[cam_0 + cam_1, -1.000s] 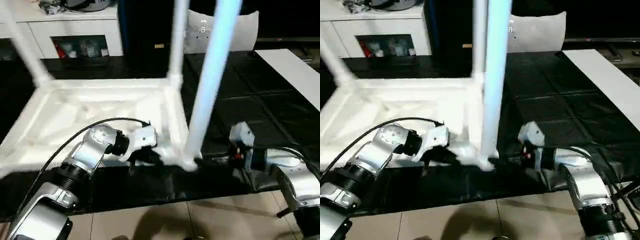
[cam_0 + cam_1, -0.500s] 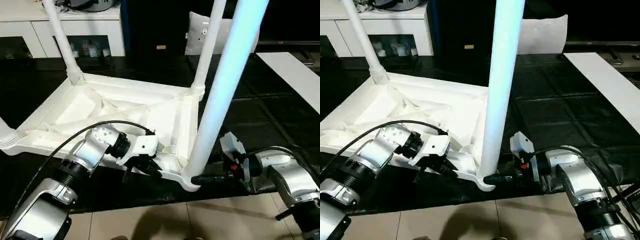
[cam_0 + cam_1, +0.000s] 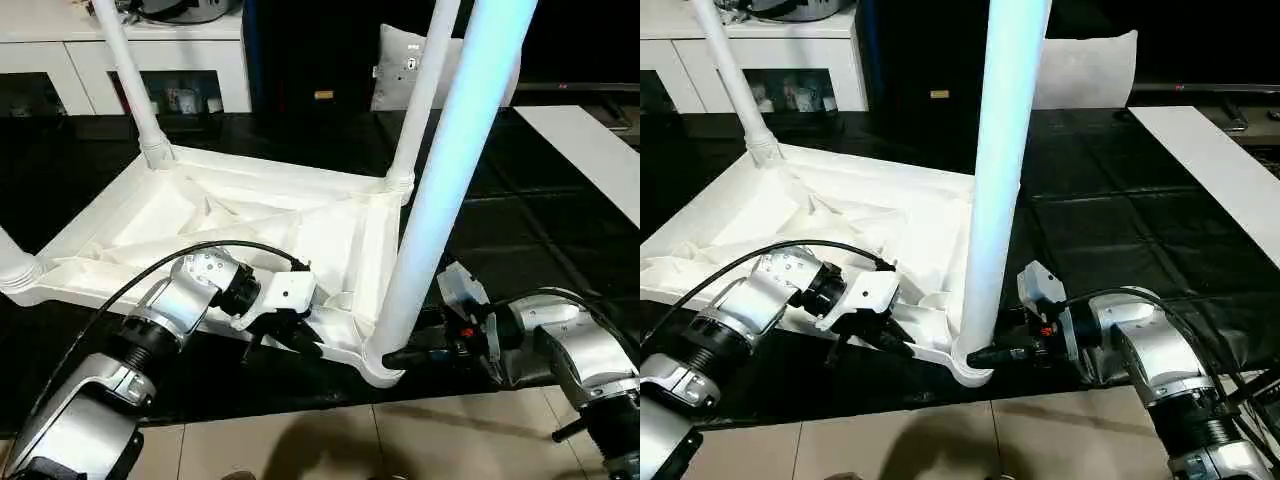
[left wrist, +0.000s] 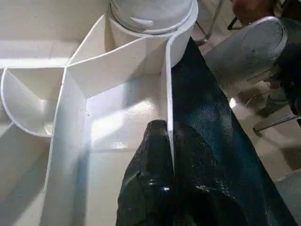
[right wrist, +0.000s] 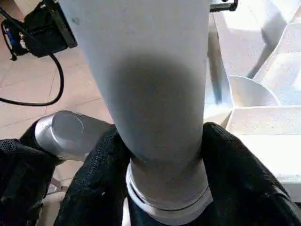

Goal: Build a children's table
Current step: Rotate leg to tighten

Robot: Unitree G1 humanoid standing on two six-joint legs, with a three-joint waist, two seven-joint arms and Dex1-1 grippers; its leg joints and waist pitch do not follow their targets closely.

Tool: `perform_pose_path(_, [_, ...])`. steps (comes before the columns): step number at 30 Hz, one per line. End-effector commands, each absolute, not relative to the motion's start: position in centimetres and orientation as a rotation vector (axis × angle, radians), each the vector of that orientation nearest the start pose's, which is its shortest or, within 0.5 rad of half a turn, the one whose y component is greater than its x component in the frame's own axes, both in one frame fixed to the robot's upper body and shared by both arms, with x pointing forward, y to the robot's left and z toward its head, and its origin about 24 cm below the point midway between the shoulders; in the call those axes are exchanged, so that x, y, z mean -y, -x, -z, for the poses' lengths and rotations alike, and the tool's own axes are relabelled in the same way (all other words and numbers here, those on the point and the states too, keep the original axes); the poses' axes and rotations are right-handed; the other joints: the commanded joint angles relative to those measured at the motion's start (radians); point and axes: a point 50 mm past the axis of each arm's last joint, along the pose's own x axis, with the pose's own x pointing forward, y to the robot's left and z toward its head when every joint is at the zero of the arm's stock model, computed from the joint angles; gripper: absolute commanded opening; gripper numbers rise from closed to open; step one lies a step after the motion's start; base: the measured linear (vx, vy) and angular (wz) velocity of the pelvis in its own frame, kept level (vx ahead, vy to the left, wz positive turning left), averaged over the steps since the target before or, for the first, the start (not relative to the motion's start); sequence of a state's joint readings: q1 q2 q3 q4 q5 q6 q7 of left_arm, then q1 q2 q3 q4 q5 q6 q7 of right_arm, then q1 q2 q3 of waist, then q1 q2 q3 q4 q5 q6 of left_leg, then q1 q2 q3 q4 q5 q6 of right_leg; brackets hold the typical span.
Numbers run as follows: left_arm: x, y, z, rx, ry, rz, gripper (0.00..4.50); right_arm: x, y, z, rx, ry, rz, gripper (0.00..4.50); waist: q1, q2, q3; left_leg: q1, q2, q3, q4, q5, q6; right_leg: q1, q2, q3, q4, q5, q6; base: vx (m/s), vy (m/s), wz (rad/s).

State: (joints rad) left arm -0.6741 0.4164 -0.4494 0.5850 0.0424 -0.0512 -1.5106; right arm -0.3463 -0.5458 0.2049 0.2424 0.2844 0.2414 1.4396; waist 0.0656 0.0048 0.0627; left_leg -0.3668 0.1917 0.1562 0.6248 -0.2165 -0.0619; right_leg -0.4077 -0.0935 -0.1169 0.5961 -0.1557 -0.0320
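The children's table lies upside down on a black mat, its ribbed white top (image 3: 250, 215) facing up. White legs stand in its corner sockets: the near leg (image 3: 440, 190), a far left leg (image 3: 130, 80) and a far right leg (image 3: 420, 100). My left gripper (image 3: 305, 340) is shut on the top's near rim (image 4: 168, 117), one finger on each side, just left of the near leg's socket. My right gripper (image 3: 400, 357) reaches in from the right. Its black fingers (image 5: 235, 160) press both sides of the near leg's base (image 5: 160, 117) above the socket.
A white cabinet (image 3: 130, 50) stands at the back left and a grey-white cushion (image 3: 395, 65) at the back centre. A white board (image 3: 590, 150) lies on the mat (image 3: 520, 230) at the right. Tiled floor (image 3: 350, 440) begins just past the mat's near edge.
My right gripper's fingers have closed in around the near leg's base. The left gripper keeps its hold on the rim. The camera view has shifted.
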Motion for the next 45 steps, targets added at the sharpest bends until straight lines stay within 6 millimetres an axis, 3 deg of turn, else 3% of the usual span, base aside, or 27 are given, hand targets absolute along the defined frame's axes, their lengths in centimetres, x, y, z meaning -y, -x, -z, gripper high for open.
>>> perform_pose_path(1, [-11.5,-30.6,-7.0,-0.473,-0.655,1.782,0.0,16.8,-25.9,-6.4,-0.417,0.089,-1.592,1.99,0.0,-0.013,-0.077,0.004,0.044,0.0,-0.081,-0.11,0.072,0.063,-0.066,0.058,-0.068,-0.293,-0.191,0.0,0.0,0.0])
perform_pose_path(2, [-11.6,-30.6,-7.0,-0.473,-0.645,1.775,0.0,16.7,-25.9,-6.4,-0.414,0.079,-1.589,1.99,0.001,-0.008,-0.077,0.004,0.044,0.0,-0.081,-0.11,0.071,0.064,-0.066,0.058,-0.068,-0.29,-0.193,0.0,0.0,0.0])
perform_pose_path(6, [-11.6,-30.7,-7.0,-0.474,-0.617,1.738,0.0,16.5,-25.7,-6.4,-0.4,0.055,-1.57,1.99,0.003,-0.008,-0.077,0.006,0.044,0.0,-0.081,-0.117,0.067,0.064,-0.066,0.057,-0.069,-0.289,-0.195,0.0,0.0,0.0])
perform_pose_path(8, [-11.8,-31.3,-7.1,-0.487,-0.551,1.594,0.0,15.8,-25.9,-6.1,-0.363,0.001,-1.458,1.99,0.004,-0.005,-0.076,0.006,0.046,-0.001,-0.083,-0.116,0.063,0.063,-0.067,0.059,-0.068,-0.285,-0.196,0.0,0.0,0.0])
perform_pose_path(12, [-11.6,-31.8,-7.2,-0.486,-0.456,1.417,0.0,14.8,-26.5,-5.0,-0.346,0.005,-1.256,1.98,-0.005,-0.006,-0.069,0.009,0.042,-0.003,-0.089,-0.166,0.028,0.06,-0.068,0.055,-0.082,-0.404,-0.159,0.0,0.0,0.0])
perform_pose_path(14, [-11.4,-31.9,-7.2,-0.481,-0.438,1.376,0.0,14.6,-26.9,-4.7,-0.346,0.014,-1.181,1.98,-0.023,-0.008,-0.066,0.005,0.037,-0.008,-0.092,-0.202,0.006,0.063,-0.067,0.048,-0.091,-0.482,-0.123,0.0,0.0,0.0])
perform_pose_path(15, [-11.2,-32.0,-7.1,-0.48,-0.425,1.35,0.0,14.4,-27.3,-4.6,-0.344,0.009,-1.129,1.96,-0.033,-0.009,-0.066,0.007,0.033,-0.008,-0.09,-0.218,0.01,0.062,-0.066,0.047,-0.098,-0.509,-0.107,0.0,0.0,0.0])
perform_pose_path(17, [-10.4,-32.3,-7.2,-0.47,-0.368,1.273,0.0,13.6,-28.4,-4.5,-0.322,-0.019,-1.006,1.95,-0.045,-0.011,-0.066,0.002,0.03,-0.007,-0.087,-0.211,0.013,0.06,-0.066,0.046,-0.098,-0.511,-0.107,0.0,0.0,0.0])
perform_pose_path(20, [-9.5,-32.8,-7.4,-0.452,-0.323,1.191,0.0,12.7,-29.2,-4.5,-0.307,-0.031,-0.927,1.95,-0.06,-0.011,-0.067,0.006,0.026,-0.005,-0.083,-0.205,0.021,0.056,-0.063,0.044,-0.104,-0.529,-0.1,0.0,0.0,0.0])
perform_pose_path(24, [-7.7,-34.0,-8.1,-0.401,-0.301,1.043,0.0,11.0,-30.7,-4.4,-0.307,-0.063,-0.749,1.94,-0.061,-0.009,-0.072,0.005,0.028,-0.004,-0.083,-0.169,0.037,0.056,-0.059,0.047,-0.097,-0.449,-0.121,0.0,0.0,0.0])
perform_pose_path(29, [-6.1,-34.1,-9.0,-0.366,-0.303,1.007,0.0,9.7,-31.5,-4.2,-0.299,-0.067,-0.617,1.94,-0.06,-0.007,-0.082,0.001,0.031,0.0,-0.081,-0.071,0.056,0.063,-0.058,0.055,-0.071,-0.245,-0.185,0.0,0.0,0.0])
perform_pose_path(30, [-6.2,-34.1,-9.0,-0.365,-0.309,1.008,0.0,9.7,-31.6,-4.3,-0.287,-0.066,-0.618,2.49,-0.059,-0.008,-0.082,-0.002,0.029,0.001,-0.08,-0.059,0.068,0.068,-0.059,0.056,-0.068,-0.218,-0.194,0.0,0.0,0.0])
perform_pose_path(37, [-7.7,-33.7,-8.2,-0.357,-0.381,1.056,0.0,11.6,-31.3,-4.6,-0.212,-0.082,-0.613,3.07,-0.054,-0.005,-0.083,-0.001,0.03,0.002,-0.08,-0.063,0.09,0.07,-0.058,0.057,-0.066,-0.192,-0.204,0.0,0.0,0.0])
perform_pose_path(41, [-8.8,-33.0,-7.5,-0.373,-0.416,1.134,0.0,13.6,-30.6,-5.4,-0.149,-0.035,-0.701,3.44,-0.049,-0.001,-0.083,0.0,0.033,0.004,-0.079,-0.053,0.105,0.069,-0.057,0.059,-0.061,-0.148,-0.22,0.0,0.0,0.0])
perform_pose_path(45, [-9.8,-32.5,-7.3,-0.396,-0.455,1.226,0.0,15.3,-29.6,-5.8,-0.148,0.041,-0.835,3.83,-0.043,-0.002,-0.08,0.0,0.033,0.004,-0.081,-0.091,0.108,0.07,-0.057,0.058,-0.066,-0.192,-0.213,0.0,0.0,0.0])
